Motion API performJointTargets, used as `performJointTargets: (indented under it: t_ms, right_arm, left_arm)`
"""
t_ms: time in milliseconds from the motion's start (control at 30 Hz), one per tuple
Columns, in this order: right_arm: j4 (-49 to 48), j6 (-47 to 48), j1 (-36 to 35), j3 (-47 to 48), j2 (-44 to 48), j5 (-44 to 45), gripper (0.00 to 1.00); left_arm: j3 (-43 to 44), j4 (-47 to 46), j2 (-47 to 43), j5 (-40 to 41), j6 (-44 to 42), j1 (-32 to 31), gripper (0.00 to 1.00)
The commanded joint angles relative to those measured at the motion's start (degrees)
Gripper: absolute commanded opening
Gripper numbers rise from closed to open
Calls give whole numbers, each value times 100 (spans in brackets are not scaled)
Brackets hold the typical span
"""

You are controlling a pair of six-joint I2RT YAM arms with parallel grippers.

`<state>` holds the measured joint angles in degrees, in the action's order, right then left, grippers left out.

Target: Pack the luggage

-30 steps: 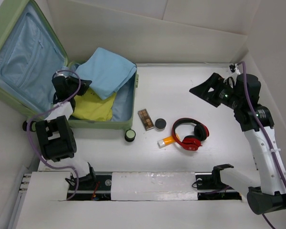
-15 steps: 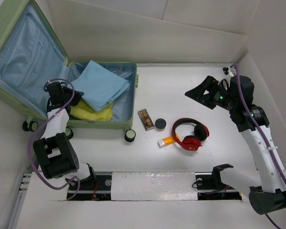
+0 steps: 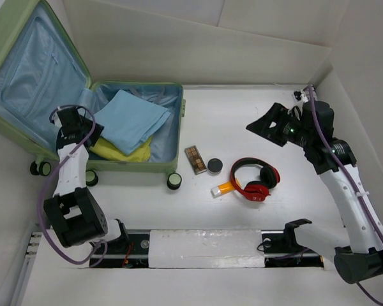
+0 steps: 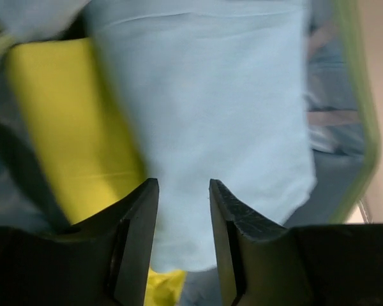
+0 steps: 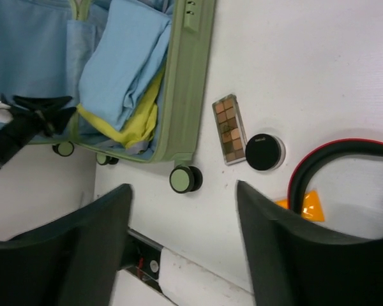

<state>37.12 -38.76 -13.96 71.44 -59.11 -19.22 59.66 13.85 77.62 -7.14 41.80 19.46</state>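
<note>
The luggage (image 3: 135, 167) lies open at ten o'clock on the counter (image 3: 242, 102), its lid propped back. A light blue garment (image 3: 131, 120) sits folded over a yellow garment (image 3: 118, 150) in its base. The left end effector (image 4: 184, 191) hangs over the near edge of the blue cloth, fingers slightly parted with nothing between them. The wrist view is too blurred to say whether they touch the fabric. So the clothes look stowed, and the loose items come next. At five o'clock from the luggage lie an eyeshadow palette (image 3: 195, 159), a round black compact (image 3: 214, 166), an orange tube (image 3: 222, 189) and red headphones (image 3: 255, 178). The right end effector (image 3: 263, 121) hovers at three o'clock, spread wide and empty. It likely needs to descend onto one of these, probably the headphones just below it.
</note>
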Motion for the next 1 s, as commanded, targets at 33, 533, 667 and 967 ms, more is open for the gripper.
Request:
performJointTargets:
  t_ms: [33, 533, 667, 967]
  right_arm:
    - [172, 141, -37, -68, 14, 410, 57]
    - [1078, 369, -581, -1123, -117, 1659, 24]
    - [849, 290, -1275, -1430, -514, 1659, 49]
    - [120, 238, -1979, -1379, -2244, 2027, 65]
  left_arm:
    - [907, -127, -818, 818, -592, -802, 36]
    - [1655, 57, 710, 1092, -1025, -5980, 33]
    - [1083, -75, 474, 767, -946, -5981, 33]
    - [1232, 241, -467, 1083, -1130, -5682, 41]
